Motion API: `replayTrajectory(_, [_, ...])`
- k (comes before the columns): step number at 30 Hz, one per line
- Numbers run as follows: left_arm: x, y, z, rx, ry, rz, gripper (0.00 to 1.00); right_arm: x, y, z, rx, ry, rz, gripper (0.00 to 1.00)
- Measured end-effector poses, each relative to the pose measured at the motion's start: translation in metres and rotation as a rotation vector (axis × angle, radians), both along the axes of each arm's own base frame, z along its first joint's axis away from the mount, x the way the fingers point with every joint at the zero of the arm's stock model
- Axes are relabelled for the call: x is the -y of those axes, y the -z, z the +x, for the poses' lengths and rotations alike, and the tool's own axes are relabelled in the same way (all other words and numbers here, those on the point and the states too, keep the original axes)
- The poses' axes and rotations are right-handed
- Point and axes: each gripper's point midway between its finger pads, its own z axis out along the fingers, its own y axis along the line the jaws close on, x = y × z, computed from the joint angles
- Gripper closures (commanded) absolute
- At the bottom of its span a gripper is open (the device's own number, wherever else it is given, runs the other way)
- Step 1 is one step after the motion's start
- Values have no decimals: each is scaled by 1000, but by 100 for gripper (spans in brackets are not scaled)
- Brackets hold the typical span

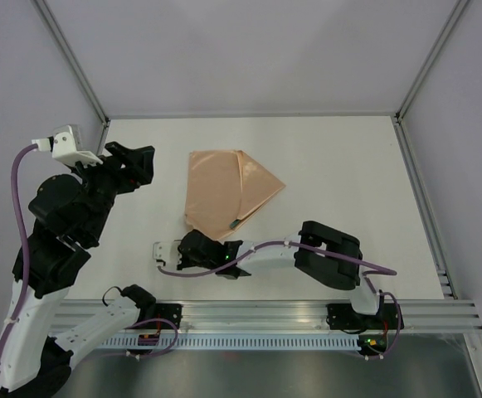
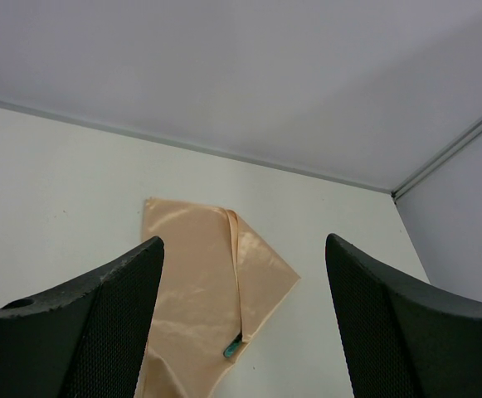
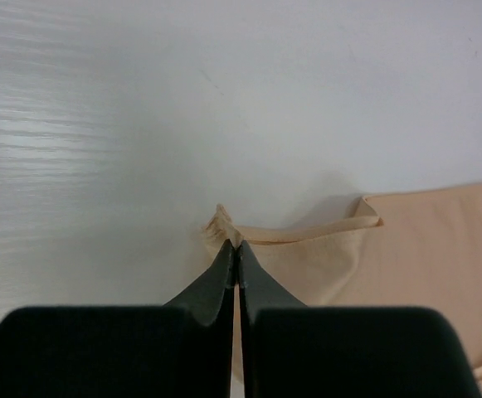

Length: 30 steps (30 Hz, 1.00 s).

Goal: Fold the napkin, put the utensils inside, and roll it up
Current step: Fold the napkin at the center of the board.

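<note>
The light orange-tan napkin [image 1: 220, 192] lies folded on the white table, with one flap laid over the other. From the fold at its near right edge pokes the teal end of a utensil [image 1: 235, 222], also in the left wrist view [image 2: 232, 348]; the rest of the utensils is hidden. My right gripper [image 1: 192, 236] lies low at the napkin's near corner, shut on a bunched tip of the cloth [image 3: 224, 222]. My left gripper [image 1: 143, 162] hangs raised left of the napkin [image 2: 192, 282], open and holding nothing.
The white table [image 1: 348, 166] is bounded by grey walls with metal frame posts at the back corners. An aluminium rail [image 1: 265, 311] runs along the near edge where the arms' bases sit. The right arm's elbow [image 1: 330, 253] stretches across the front of the table.
</note>
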Motion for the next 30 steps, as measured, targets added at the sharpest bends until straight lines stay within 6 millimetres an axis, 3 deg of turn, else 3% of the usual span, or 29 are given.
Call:
replayTrajectory(15, [15, 5, 19, -22, 14, 13, 17, 74, -53, 118, -69, 336, 108, 99])
replayTrajectory(23, [20, 4, 23, -18, 31, 10, 17, 111, -64, 159, -114, 478, 150, 100])
replayTrajectory(30, [23, 4, 25, -15, 35, 8, 16, 134, -76, 176, -131, 551, 179, 99])
